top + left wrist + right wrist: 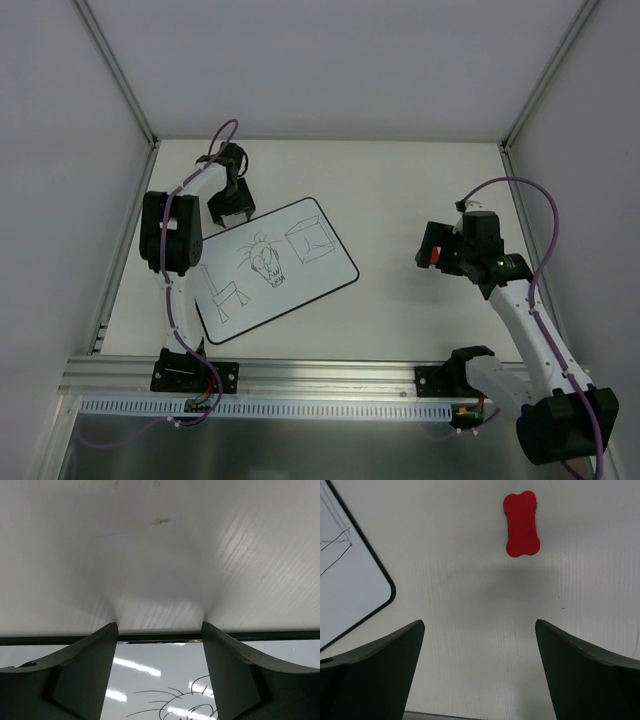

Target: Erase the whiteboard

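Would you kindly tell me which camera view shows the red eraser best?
The right wrist view: the red eraser lies whole and unobstructed there. The top view shows only a small red patch of it, mostly hidden; the left wrist view does not show it.

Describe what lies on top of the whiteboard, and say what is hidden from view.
Three black sketches are on the whiteboard: a chair, a spiky-haired face and a box. The left arm overhangs its left edge, so any marks beneath it are hidden.
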